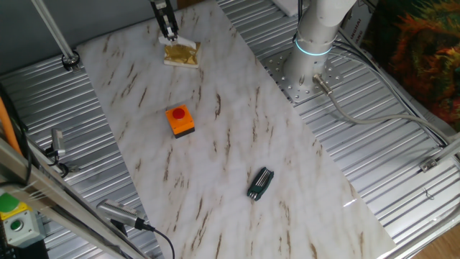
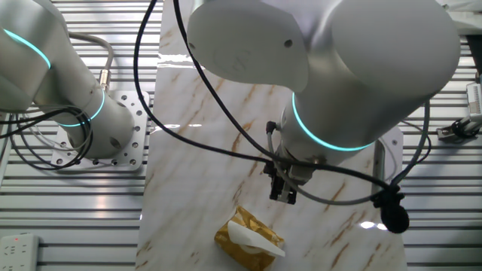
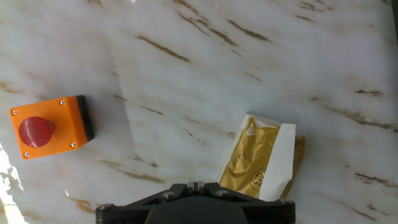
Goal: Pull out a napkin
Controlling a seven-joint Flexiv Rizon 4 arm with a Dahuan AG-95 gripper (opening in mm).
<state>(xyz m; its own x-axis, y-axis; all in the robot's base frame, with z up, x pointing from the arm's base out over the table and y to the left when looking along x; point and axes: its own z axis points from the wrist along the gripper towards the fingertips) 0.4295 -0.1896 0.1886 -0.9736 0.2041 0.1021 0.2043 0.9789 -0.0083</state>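
Observation:
A tan-gold napkin pack (image 3: 255, 165) lies on the marble board; it also shows in one fixed view (image 1: 181, 53) and in the other fixed view (image 2: 245, 242). A white napkin (image 3: 278, 163) sticks out of its top, also seen in the other fixed view (image 2: 254, 239). My gripper (image 3: 194, 185) hangs above the board just beside the pack, with the jaws closed together and nothing between them. In one fixed view the gripper (image 1: 168, 30) sits right over the pack's far edge. In the other fixed view the gripper (image 2: 285, 193) hangs a little above and beyond the pack.
An orange box with a red button (image 1: 180, 120) stands mid-board, also in the hand view (image 3: 50, 126). A small dark tool (image 1: 260, 183) lies nearer the front. The arm's base (image 1: 310, 65) stands on the ribbed metal table to the right.

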